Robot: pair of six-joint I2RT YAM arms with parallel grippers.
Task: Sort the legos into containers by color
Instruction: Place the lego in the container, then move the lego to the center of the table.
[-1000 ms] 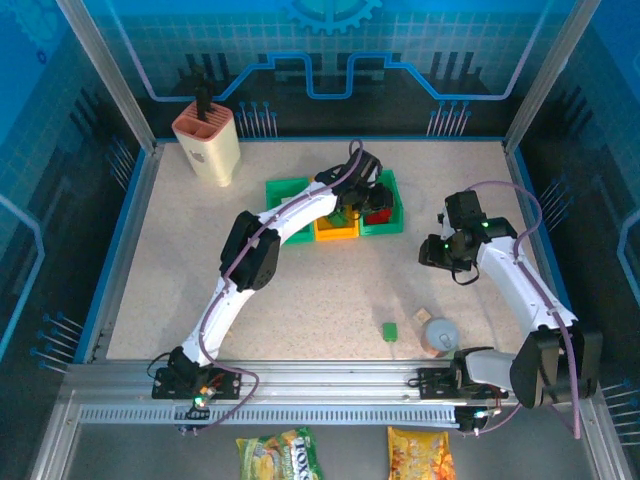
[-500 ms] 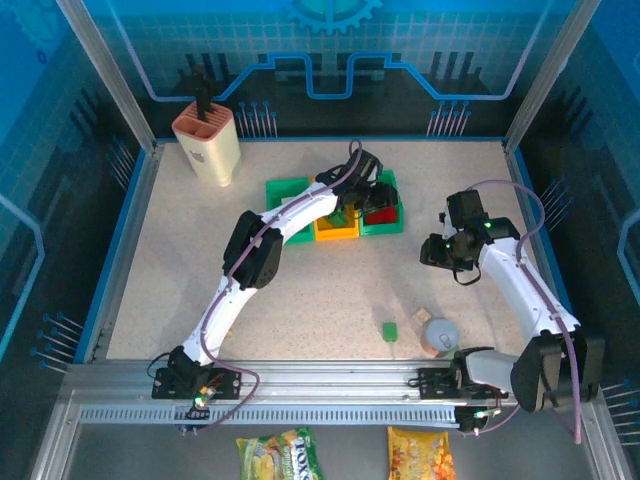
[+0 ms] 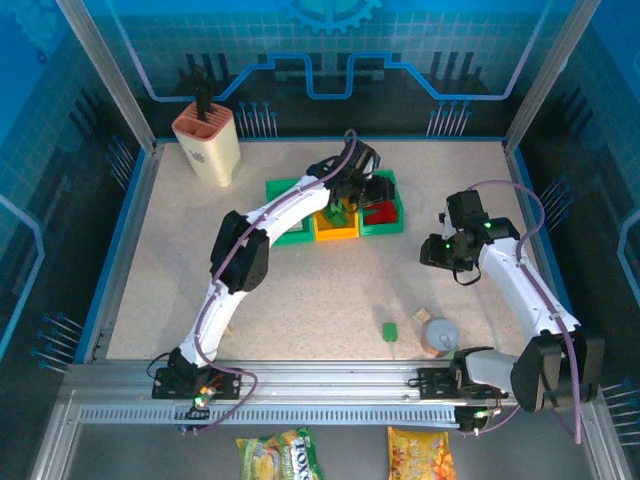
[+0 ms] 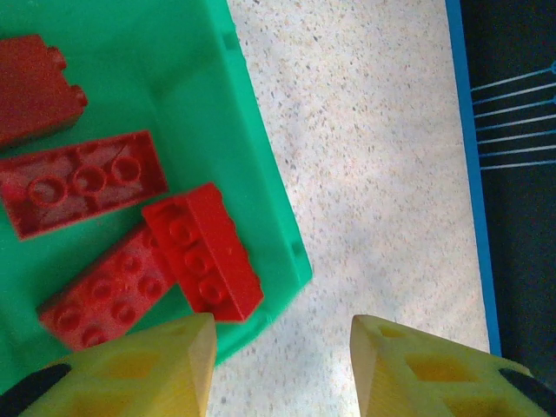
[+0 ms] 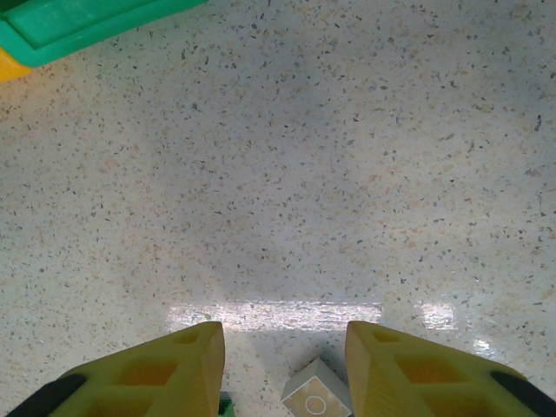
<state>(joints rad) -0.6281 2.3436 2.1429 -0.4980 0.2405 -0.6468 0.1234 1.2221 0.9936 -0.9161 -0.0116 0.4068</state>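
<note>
The left fingers [image 4: 130, 365] are spread wide and nothing is held between them. They hover at a corner of the right green bin [image 4: 261, 174], with one fingertip over the bin's edge and the other over bare counter [image 4: 373, 130]. Four red legos [image 4: 201, 252] are counted in this bin. One of them lies tilted across the end of another.

In the top view, three bins are recorded side by side toward the far middle of the counter: the left green bin [image 3: 283, 215], the yellow-orange bin [image 3: 336, 231] and the right green bin. The left arm [image 3: 235, 260] reaches over them and much of their contents is hidden. Red is noted in the right green bin.

The right fingers [image 5: 148, 373] are likewise spread wide and empty, and are held above open counter well apart from the bins. A white lego [image 5: 317, 400] is seen low in the right wrist view, in line with the gap between the fingers, lying on the counter and untouched. In the top view it lies just beside a grey cup [image 3: 441, 337], with a green lego [image 3: 389, 331] near it on the other side.

A beige slotted holder [image 3: 207, 145] stands at the far left corner.
</note>
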